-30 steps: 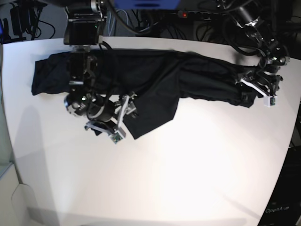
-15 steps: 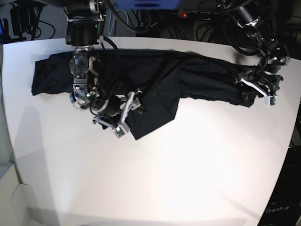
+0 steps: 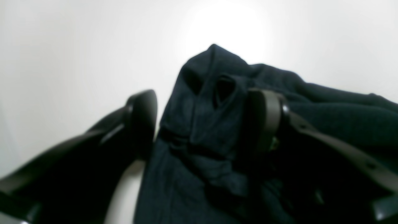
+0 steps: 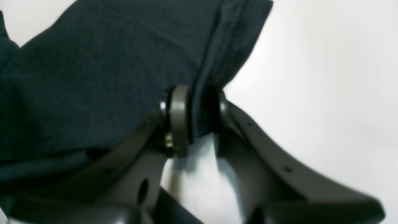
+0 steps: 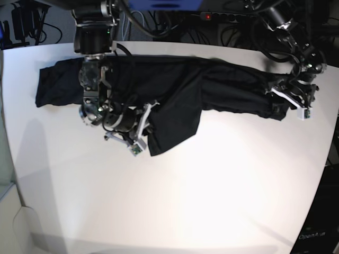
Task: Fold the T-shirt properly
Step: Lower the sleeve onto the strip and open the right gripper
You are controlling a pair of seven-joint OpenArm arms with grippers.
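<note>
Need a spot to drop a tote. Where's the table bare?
Bare: the whole near half of the table, below the shirt. Crowded: the far strip, with the shirt, the right gripper and left gripper.

The T-shirt (image 5: 175,95) lies across the far half of the table (image 5: 212,201), stretched from left to right in the base view. One flap hangs toward the near side in the middle. The right gripper (image 5: 144,126) is at this flap's left edge. The left gripper (image 5: 288,103) is at the shirt's right end.
</note>
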